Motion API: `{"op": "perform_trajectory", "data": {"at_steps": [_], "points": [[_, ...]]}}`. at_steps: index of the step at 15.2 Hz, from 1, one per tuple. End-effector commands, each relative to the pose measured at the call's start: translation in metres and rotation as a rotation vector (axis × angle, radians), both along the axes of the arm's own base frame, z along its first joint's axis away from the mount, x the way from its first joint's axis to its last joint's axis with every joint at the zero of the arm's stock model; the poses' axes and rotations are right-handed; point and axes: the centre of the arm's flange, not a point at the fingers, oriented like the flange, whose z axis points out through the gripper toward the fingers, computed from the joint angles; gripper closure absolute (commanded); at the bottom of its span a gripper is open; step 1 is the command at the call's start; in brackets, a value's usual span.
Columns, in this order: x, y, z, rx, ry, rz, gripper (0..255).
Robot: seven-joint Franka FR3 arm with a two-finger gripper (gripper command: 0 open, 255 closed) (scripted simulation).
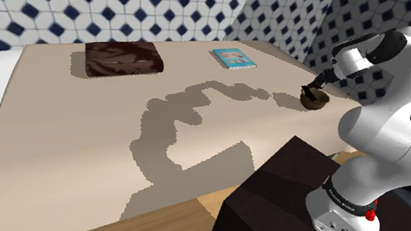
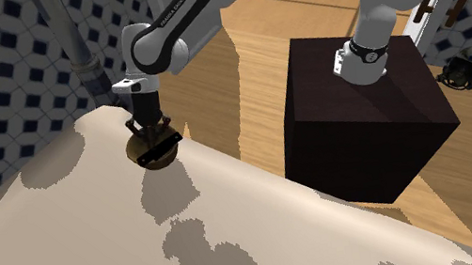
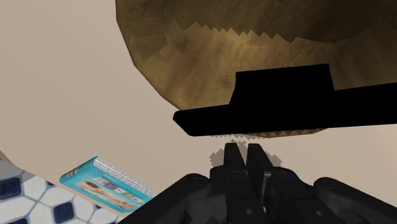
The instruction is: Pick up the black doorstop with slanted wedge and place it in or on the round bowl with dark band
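blocked: doorstop (image 3: 280,102) over bowl (image 3: 191,63) | free: table (image 1: 62,129) around it — book (image 3: 108,184) well apart

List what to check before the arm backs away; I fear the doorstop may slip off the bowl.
1. The doorstop lies across the bowl: ok.
2. The doorstop is let go: ok.
3. The gripper hangs right over the bowl: ok.
4. The bowl stands upright on the table: ok.
5. The book lies apart from the bowl: ok.

1 bowl (image 1: 313,101), 1 doorstop (image 3: 280,105), 1 book (image 1: 232,58)
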Motion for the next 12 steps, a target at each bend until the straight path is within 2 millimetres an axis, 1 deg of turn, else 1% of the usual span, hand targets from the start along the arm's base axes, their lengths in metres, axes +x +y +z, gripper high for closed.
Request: {"op": "perform_trajectory", "data": {"at_steps": [1,6,7,8,9,10,11,12], "points": [[0.000,0.000,0.000,0.000,0.000,0.000,255],[0.000,0.000,0.000,0.000,0.000,0.000,255],[0.000,0.000,0.000,0.000,0.000,0.000,0],[0.008,0.022,0.001,0.017,0.119,-0.252,0],[0.022,0.042,0.002,0.033,0.238,-0.504,0],[0.012,0.025,-0.008,-0.027,0.170,-0.151,0],[0.012,0.025,-0.008,-0.027,0.170,-0.151,0],[0.037,0.044,0.011,0.054,0.334,-0.564,0]]}}
